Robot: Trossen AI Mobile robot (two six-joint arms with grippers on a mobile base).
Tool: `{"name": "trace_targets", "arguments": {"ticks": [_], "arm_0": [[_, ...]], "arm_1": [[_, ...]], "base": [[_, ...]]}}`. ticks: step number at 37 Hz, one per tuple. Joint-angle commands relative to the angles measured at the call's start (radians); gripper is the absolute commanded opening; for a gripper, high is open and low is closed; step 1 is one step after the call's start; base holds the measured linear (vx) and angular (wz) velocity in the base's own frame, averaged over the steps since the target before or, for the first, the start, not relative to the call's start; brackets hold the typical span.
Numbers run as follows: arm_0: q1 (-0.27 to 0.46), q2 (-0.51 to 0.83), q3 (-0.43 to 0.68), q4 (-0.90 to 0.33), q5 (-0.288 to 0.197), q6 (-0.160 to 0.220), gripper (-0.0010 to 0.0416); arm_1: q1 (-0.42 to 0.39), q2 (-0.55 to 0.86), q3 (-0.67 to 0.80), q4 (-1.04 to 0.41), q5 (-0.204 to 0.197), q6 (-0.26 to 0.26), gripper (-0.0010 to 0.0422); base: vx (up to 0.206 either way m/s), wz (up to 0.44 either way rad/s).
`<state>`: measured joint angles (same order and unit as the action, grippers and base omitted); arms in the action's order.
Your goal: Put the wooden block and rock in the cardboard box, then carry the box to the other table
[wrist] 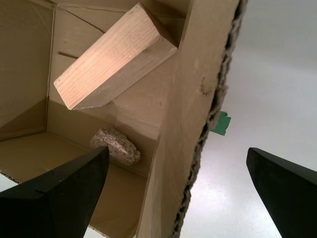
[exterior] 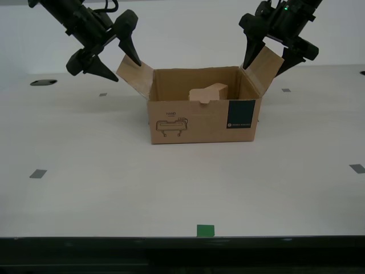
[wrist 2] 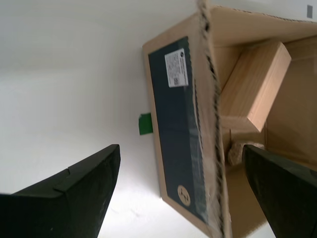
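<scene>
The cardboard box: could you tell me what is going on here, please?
The wooden block and the rock lie inside the cardboard box on the table. My first gripper and my second gripper are both open, each with one side of the box between its jaws, so the box is not yet gripped or lifted.

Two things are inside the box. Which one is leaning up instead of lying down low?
The wooden block: it is big, pale and tilted, one end raised. The small lumpy rock sits low on the floor of the cardboard box.
</scene>
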<state>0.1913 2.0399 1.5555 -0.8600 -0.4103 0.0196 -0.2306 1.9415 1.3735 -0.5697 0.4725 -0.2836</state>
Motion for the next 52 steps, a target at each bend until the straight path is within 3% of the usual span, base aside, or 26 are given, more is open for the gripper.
{"name": "trace_targets", "arguments": {"ticks": [1, 27, 52], "arm_0": [[0.0, -0.001, 0.001, -0.008, -0.004, 0.0, 0.0387], [0.008, -0.001, 0.001, -0.006, -0.004, 0.003, 0.0387], [0.014, -0.001, 0.001, -0.004, -0.004, 0.004, 0.0379]], "arm_1": [[-0.001, 0.005, 0.001, 0.034, -0.002, -0.021, 0.0334], [-0.04, 0.082, 0.008, 0.116, 0.021, -0.066, 0.0334], [-0.071, 0.083, -0.001, 0.129, 0.035, -0.069, 0.0334]], "base": [[0.0, 0.0], [0.0, 0.0], [0.0, 0.0]]}}
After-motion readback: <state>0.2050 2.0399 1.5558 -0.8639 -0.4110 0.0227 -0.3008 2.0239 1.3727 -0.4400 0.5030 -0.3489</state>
